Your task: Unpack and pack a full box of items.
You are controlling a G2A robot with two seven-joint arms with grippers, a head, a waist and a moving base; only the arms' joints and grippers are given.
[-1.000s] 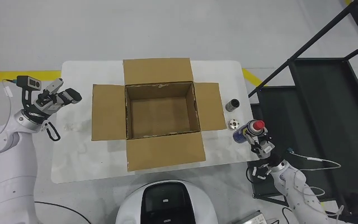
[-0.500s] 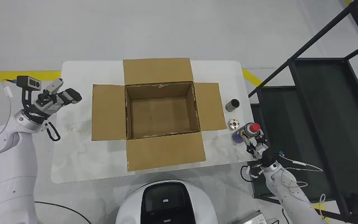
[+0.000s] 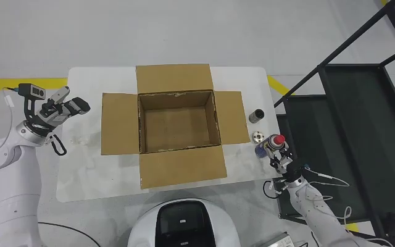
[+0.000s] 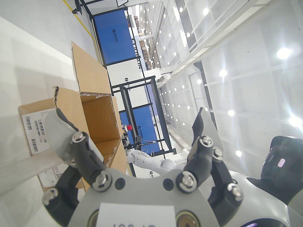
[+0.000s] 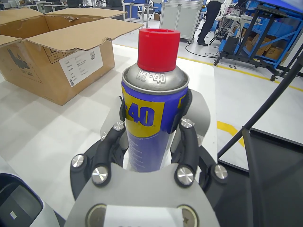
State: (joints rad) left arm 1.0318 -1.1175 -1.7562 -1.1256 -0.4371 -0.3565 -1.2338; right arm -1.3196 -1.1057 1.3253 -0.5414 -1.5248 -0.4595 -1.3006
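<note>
The cardboard box [image 3: 179, 128] stands open and empty in the middle of the white table [image 3: 92, 173], all flaps spread out. A blue and yellow spray can [image 3: 273, 144] with a red cap is upright near the table's right edge, and my right gripper [image 3: 277, 155] is opening around its body. The right wrist view has the can [image 5: 151, 105] between the fingers of the right gripper [image 5: 153, 112], with the box [image 5: 47, 55] farther off. My left gripper [image 3: 73, 105] hangs open and holds nothing over the table's left end, fingers toward the box [image 4: 94, 119].
A dark cylinder [image 3: 256, 115] and a small pale round part [image 3: 258, 135] stand on the table between the box's right flap and the can. A black metal rack [image 3: 345, 111] stands close beyond the table's right edge.
The right arm came down and the can went down with it, shifting slightly left. The left arm and the box stayed still.
</note>
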